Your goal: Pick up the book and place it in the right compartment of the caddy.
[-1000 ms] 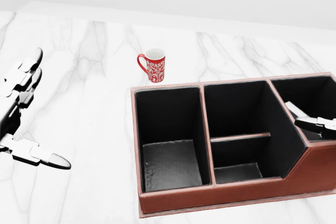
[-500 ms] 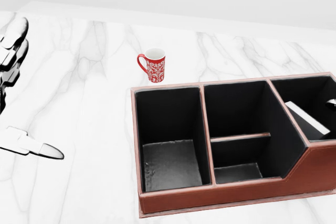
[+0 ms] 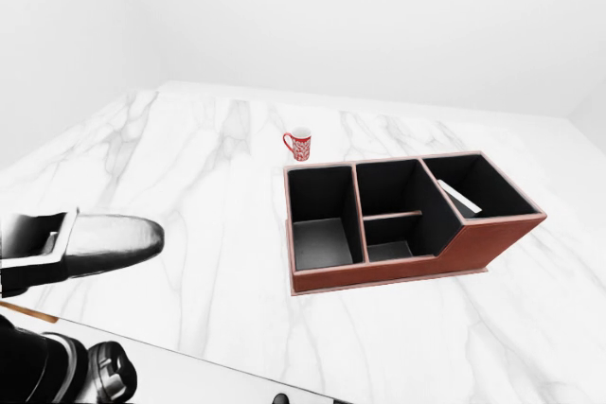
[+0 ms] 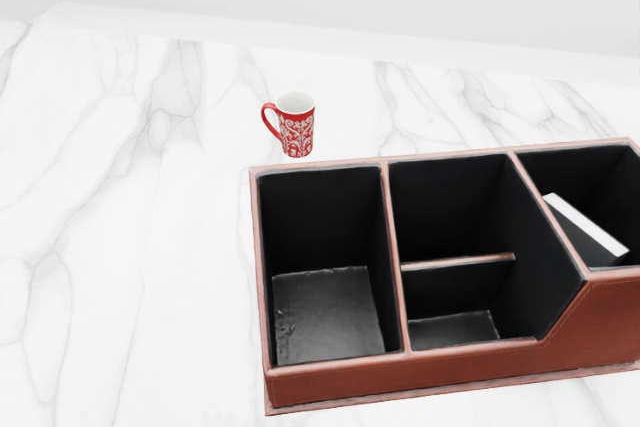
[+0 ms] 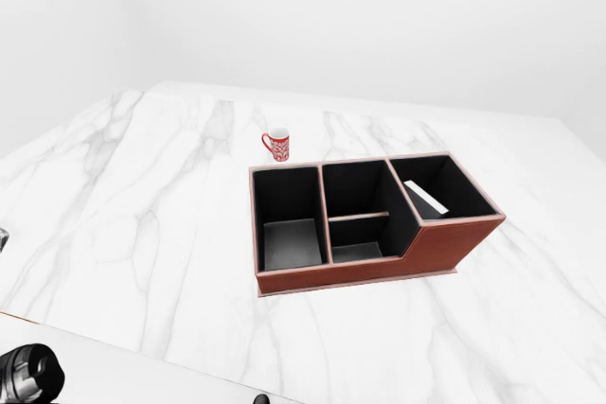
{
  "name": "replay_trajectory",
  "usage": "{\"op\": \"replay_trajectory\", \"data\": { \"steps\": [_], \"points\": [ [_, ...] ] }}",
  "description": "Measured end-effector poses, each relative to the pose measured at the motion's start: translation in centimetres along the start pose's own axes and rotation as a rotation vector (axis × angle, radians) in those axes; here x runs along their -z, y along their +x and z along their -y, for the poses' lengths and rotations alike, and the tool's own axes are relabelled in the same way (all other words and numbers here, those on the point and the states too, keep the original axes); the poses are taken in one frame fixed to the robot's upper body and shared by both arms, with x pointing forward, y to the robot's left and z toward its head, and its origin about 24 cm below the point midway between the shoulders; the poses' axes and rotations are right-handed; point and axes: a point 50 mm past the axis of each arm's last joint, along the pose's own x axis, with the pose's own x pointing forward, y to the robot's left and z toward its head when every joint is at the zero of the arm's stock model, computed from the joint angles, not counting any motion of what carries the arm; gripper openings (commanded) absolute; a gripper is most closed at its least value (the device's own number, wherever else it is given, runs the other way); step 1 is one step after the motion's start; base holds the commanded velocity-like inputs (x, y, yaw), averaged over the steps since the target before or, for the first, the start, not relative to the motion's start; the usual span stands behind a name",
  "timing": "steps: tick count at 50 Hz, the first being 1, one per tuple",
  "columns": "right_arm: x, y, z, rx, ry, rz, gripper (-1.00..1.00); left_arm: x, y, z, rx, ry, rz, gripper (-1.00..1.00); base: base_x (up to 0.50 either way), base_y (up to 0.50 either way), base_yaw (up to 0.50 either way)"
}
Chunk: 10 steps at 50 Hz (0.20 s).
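A: Looking for trouble? The book (image 4: 583, 228) leans tilted in the caddy's (image 4: 420, 367) right compartment, so any knock could shift it

B: Counts?

A: One book, one caddy, one mug (image 4: 291, 124). Left hand (image 3: 90, 245), lower left of left-eye view: grip unclear. Right hand: out of sight

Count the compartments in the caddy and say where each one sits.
4. In the head view the caddy has a left bay, two middle bays split by a low divider, upper and lower, and a right bay holding the book.
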Motion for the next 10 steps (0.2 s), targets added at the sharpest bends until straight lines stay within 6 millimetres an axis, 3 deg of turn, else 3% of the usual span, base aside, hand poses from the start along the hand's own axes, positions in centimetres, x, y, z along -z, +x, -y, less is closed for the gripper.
{"op": "replay_trajectory", "data": {
  "steps": [5,10],
  "points": [
    [-3.1,0.0,2.6,0.048,0.009,0.082,1.00,-2.6,0.4,-2.5,-0.185,-0.133,0.155,1.00,0.00,0.00,0.00],
    [-5.6,-0.2,5.0,0.087,0.003,0.139,1.00,-3.6,0.4,-3.7,-0.287,-0.304,0.152,1.00,0.00,0.00,0.00]
  ]
}}
